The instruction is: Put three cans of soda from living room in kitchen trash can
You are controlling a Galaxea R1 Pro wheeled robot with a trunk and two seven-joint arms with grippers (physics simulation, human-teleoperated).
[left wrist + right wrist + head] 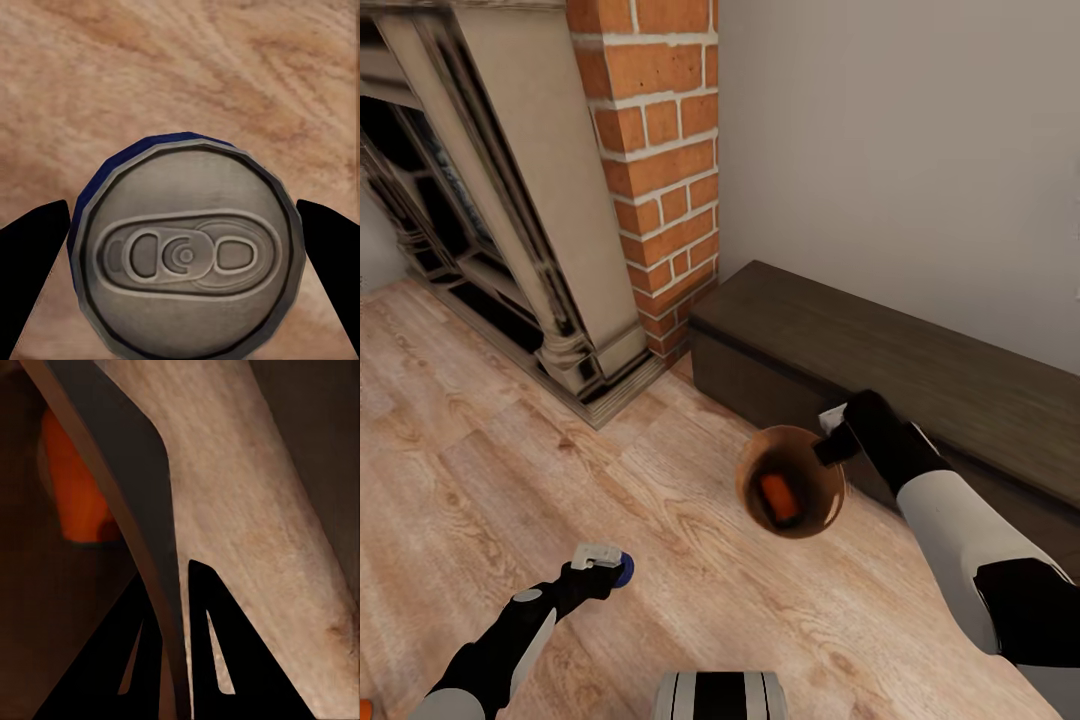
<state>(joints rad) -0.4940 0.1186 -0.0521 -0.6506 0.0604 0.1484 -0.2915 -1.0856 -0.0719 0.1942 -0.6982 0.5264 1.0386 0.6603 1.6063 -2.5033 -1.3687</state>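
My left gripper point(610, 568) is shut on the blue soda can point(624, 570), low over the wood floor. In the left wrist view the can's grey top point(187, 255) sits between the two black fingers point(34, 277). My right gripper point(832, 440) is shut on the rim of the trash can point(812, 468), holding it tilted above the floor in front of the bench. One orange soda can point(780, 497) lies inside its copper-brown bowl. In the right wrist view the fingers point(206, 645) pinch the bin's wall point(135, 510), with the orange can point(75, 487) inside.
A stone fireplace point(510, 200) with a brick column point(660, 150) stands at the back left. A long dark wooden bench point(920, 370) runs along the pale wall on the right. Pale wood-plank floor point(510, 470) spreads across the middle. My base point(720, 695) shows at the bottom edge.
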